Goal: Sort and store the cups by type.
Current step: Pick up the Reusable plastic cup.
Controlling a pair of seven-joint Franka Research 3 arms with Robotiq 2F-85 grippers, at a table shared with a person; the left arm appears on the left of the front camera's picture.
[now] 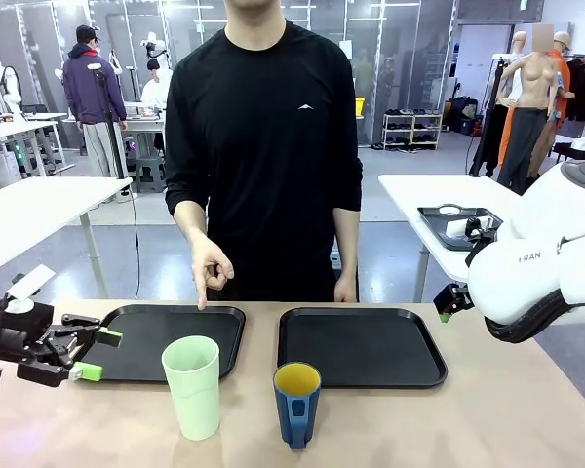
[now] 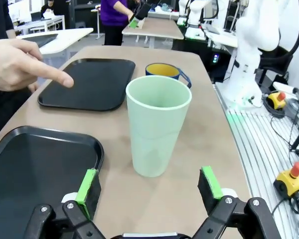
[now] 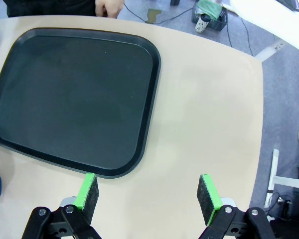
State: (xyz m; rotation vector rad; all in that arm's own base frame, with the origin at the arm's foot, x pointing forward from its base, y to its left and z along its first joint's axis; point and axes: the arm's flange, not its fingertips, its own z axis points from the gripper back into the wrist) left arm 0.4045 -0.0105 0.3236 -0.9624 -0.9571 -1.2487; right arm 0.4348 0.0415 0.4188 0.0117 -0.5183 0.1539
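Standing on the bare desk (image 1: 507, 419) straight ahead of the left tool (image 2: 148, 184), the mint-green tumbler (image 2: 157, 124) sits just beyond its wide-open, empty fingers, with the dark blue mug (image 2: 165, 71) farther off past it. One black tray (image 1: 166, 331) lies beside that tool, a person's hand (image 1: 210, 273) pointing down at its far edge. The second black tray (image 3: 74, 94) lies ahead of the right tool (image 3: 149, 191), equally spread and holding nothing. With both trays bare, the sorting looks unstarted and both cups are not yet stored.
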